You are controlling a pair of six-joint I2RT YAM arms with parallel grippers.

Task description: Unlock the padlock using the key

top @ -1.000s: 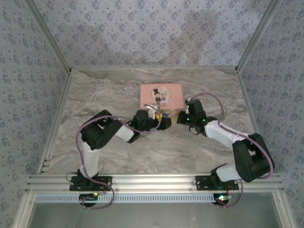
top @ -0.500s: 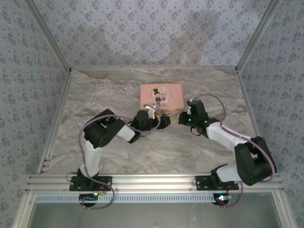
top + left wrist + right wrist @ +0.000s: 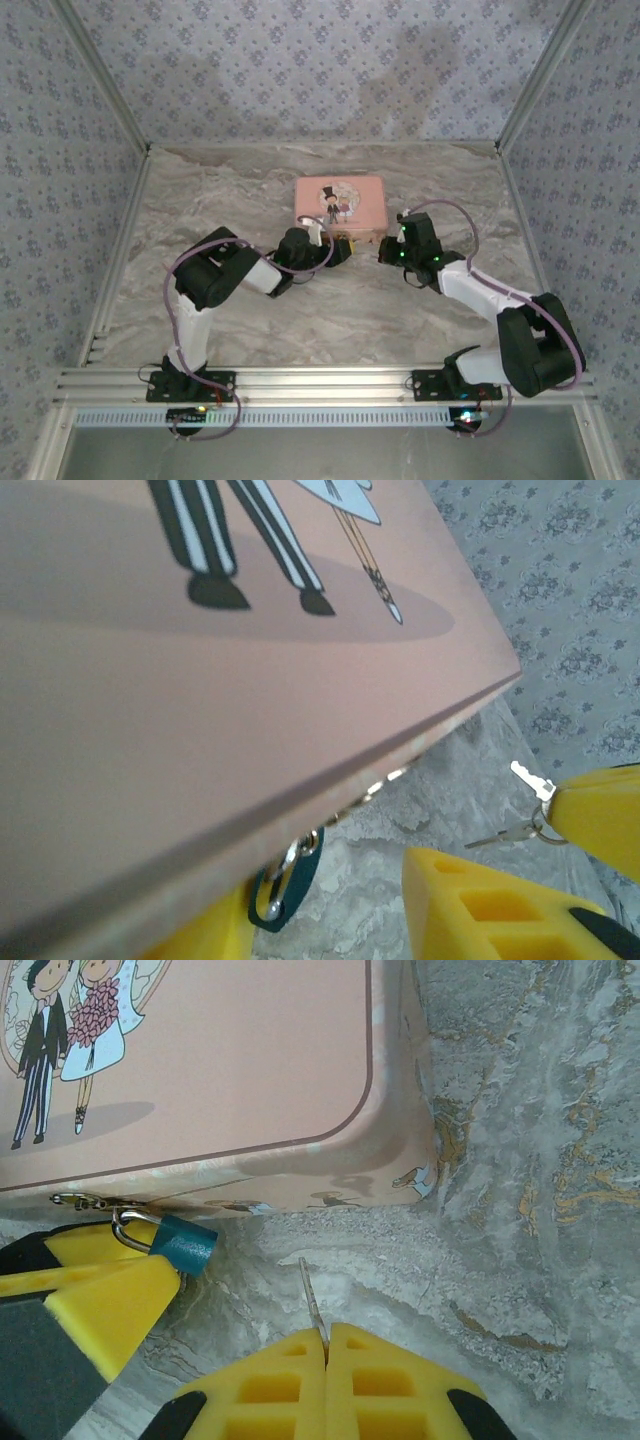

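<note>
Pink rectangular box with a cartoon bride and groom on its lid (image 3: 352,190) lies flat toward the far middle of the grey marbled counter (image 3: 250,330). Small teal-bodied padlock with a silvery shackle (image 3: 183,1244) hangs from the clasp on the box's near side wall, low, just above the counter. Left claw (image 3: 335,905) sits at that near wall, yellow fingers apart. The padlock is between them, close against one finger, with a clear gap to the other. Claw closing, no grip seen. Right claw (image 3: 327,1338) is to the right of the padlock, just off the box's near edge, clenched on the thin silvery metal key (image 3: 313,1303). The key's blade sticks out past the fingertips toward the box wall, apart from the padlock. Left wrist view: a second small key (image 3: 500,832) on a ring dangles beside that right finger.
</note>
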